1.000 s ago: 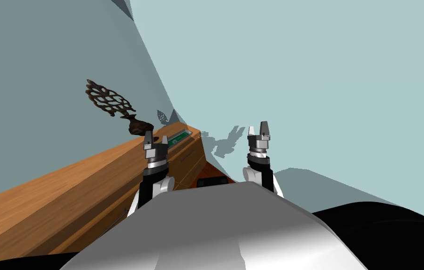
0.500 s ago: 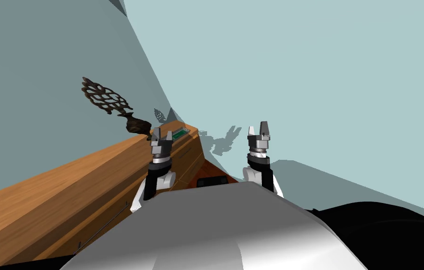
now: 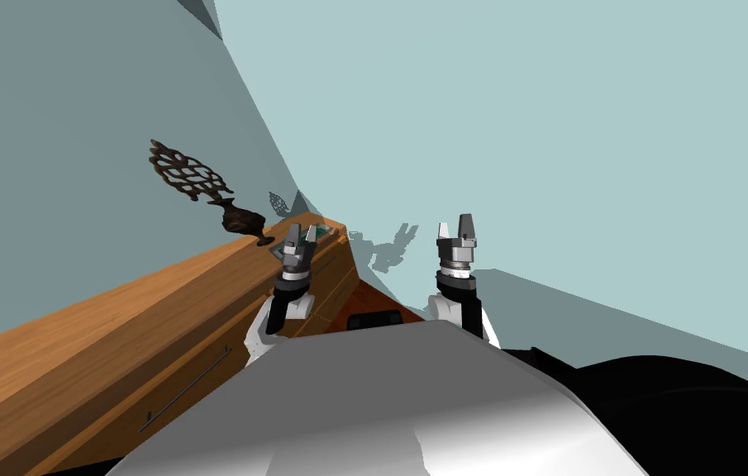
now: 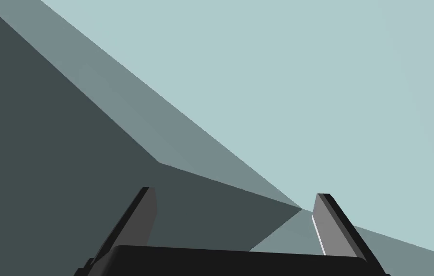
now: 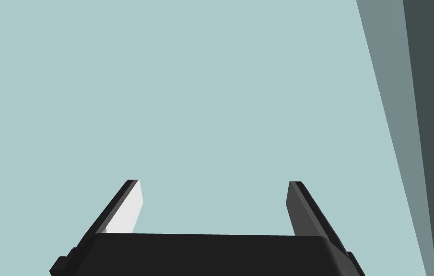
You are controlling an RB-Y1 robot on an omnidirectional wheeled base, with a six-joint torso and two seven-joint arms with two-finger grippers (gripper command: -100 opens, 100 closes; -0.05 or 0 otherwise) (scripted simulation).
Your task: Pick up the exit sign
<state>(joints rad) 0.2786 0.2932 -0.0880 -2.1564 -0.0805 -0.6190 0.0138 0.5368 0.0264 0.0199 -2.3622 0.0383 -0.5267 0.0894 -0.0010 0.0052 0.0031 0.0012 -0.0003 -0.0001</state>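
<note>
The exit sign (image 3: 321, 232), a flat green and white plate, lies on the far end of the wooden cabinet top (image 3: 116, 322). My left gripper (image 3: 302, 235) hovers right over its near part and hides most of it. In the left wrist view that gripper (image 4: 235, 211) stands open with nothing between its fingers, facing the pale blue-green wall. My right gripper (image 3: 456, 227) is held up to the right of the cabinet's end, well clear of the sign. It is open and empty too (image 5: 216, 201).
A dark vase (image 3: 241, 221) with a lattice ornament (image 3: 188, 172) stands on the cabinet top, just left of my left gripper. Pale walls meet in a corner behind the cabinet. Long drawer handles (image 3: 186, 388) run along its front.
My left gripper has swung right and forward along the cabinet top, past the vase, and now covers the sign. My right arm has kept still.
</note>
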